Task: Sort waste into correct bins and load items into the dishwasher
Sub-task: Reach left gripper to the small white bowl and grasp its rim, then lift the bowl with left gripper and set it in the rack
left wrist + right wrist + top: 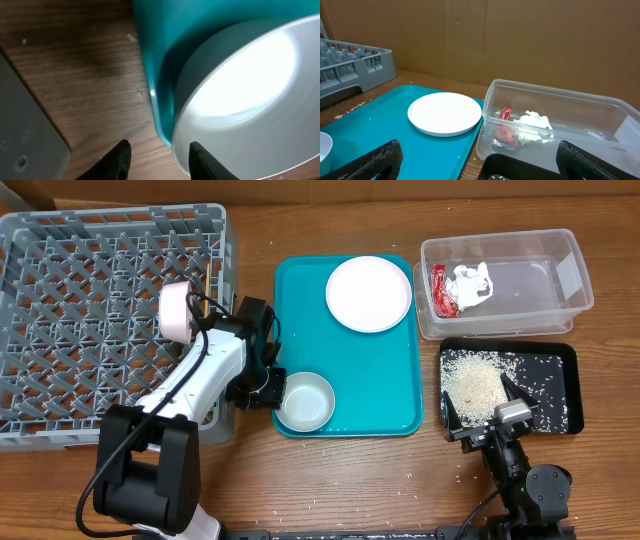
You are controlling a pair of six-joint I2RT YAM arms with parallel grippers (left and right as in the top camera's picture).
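My left fingers [121, 159] are closing on the small white bowl's rim at the near corner of the teal tray [385, 385]. The small white bowl [305, 401] sits on that corner, its rim between the fingers. The white plate [369, 293] lies farther back on the same tray. My right fingers [376, 161] are spread wide above the black tray [558, 360], where the rice [474, 383] lies in a heap. The red wrapper [441, 290] and the tissue [472, 282] are inside the clear tub [558, 275]. The grey rack [90, 310] stands on the tabletop [340, 480] at the left.
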